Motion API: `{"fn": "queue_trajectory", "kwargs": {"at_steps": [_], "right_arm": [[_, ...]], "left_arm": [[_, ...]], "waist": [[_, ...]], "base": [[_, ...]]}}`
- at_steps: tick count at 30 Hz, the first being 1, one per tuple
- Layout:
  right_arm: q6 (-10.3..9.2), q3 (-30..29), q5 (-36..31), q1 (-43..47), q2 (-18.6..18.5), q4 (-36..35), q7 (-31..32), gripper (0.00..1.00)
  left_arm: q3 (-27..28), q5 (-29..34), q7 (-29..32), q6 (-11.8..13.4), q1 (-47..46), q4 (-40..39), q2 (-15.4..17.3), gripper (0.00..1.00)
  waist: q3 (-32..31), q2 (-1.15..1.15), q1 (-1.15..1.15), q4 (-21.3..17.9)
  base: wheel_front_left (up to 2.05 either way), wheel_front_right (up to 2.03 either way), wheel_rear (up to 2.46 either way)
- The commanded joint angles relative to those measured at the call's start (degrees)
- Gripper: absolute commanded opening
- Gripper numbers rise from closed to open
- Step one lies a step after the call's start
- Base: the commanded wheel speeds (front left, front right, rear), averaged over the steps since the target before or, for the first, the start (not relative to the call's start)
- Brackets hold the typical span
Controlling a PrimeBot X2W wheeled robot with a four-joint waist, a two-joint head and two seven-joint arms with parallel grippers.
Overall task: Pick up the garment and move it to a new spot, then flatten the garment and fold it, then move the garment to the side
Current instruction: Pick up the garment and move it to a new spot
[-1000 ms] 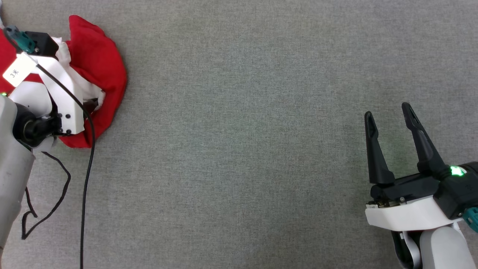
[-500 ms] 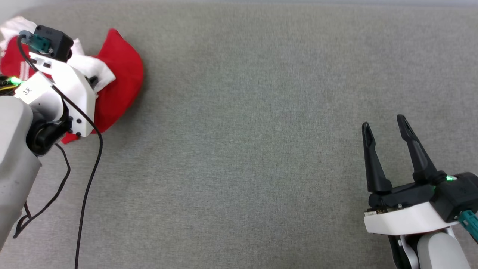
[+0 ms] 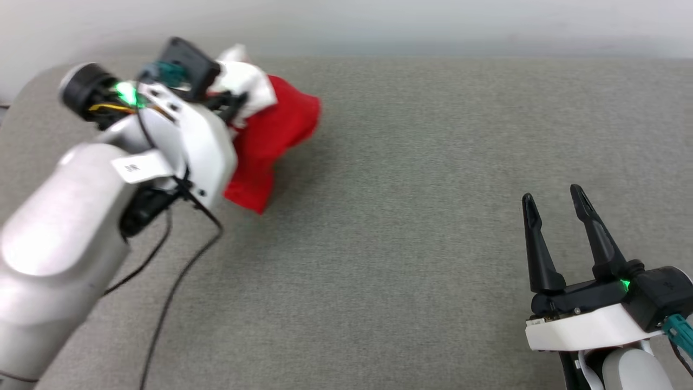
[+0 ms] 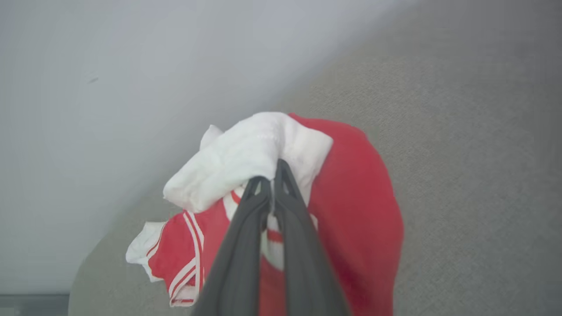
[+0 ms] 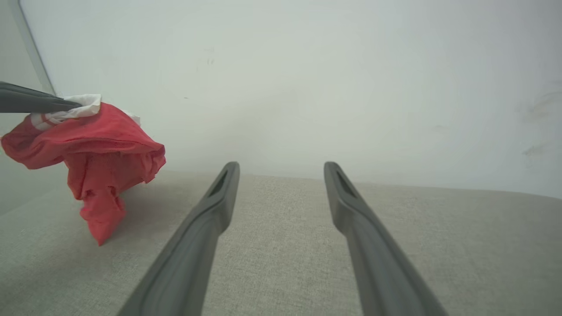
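The left gripper [image 4: 270, 174] has its two dark fingers pressed together, pinching a white fold of the garment [image 4: 360, 210] right at their tips. Around those tips the white sleeve cloth bunches up and bulges past them. Red cloth falls away to one side of the fingers. To their other side lies a flap with red-and-white striped trim, closer to the finger bases.

Seen from the right wrist, the garment hangs in a crumpled red bundle below the left gripper's closed fingertips. It narrows to a point low down over the grey fabric surface [image 5: 281, 272]. Whether that point touches the surface cannot be told. The lettering on the garment is not visible in the folds.

The right gripper [image 3: 552, 194] has its fingers spread wide, with nothing between them but bare grey surface. Its fingertips point toward the pale wall [image 5: 307, 87] beyond the far edge of the surface. The garment is well apart from these fingers, off to their left and farther out than their tips.

A thin black cable [image 3: 178, 281] trails from the left arm, behind the finger bases.
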Motion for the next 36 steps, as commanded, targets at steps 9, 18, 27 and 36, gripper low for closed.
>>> {"fn": "queue_trajectory", "kwargs": {"at_steps": [9, 18, 27, 36], "right_arm": [[-0.04, -0.4, 1.5, -1.1, 0.0, -0.3, -0.1, 1.0], [-0.04, -1.5, 3.1, -2.5, 0.0, -0.7, -0.1, 1.0], [-0.04, -2.6, 3.9, -3.8, 0.0, -1.2, -0.1, 1.0], [-0.04, -2.4, 3.4, -4.2, 0.0, -0.3, -0.1, 1.0]], "left_arm": [[-6.2, 2.4, -2.1, 0.0, -3.3, -2.7, -8.9, 0.0], [-16.2, 1.8, -6.4, 0.0, -7.6, 4.1, -19.1, 0.0], [-28.0, 0.2, -9.3, 0.0, -6.4, 14.7, -26.4, 0.0], [-29.1, 2.3, -9.6, -0.1, -3.0, 18.0, -28.2, 0.3]], "waist": [[2.2, 0.0, 0.01, -7.1], [6.4, 0.0, 0.01, -13.7], [10.8, 0.0, 0.01, -16.1], [10.4, 0.0, 0.01, -15.7]], "base": [[0.0, 0.0, 0.0], [0.0, 0.0, 0.0], [0.0, 0.0, 0.0], [0.0, 0.0, 0.0]]}}
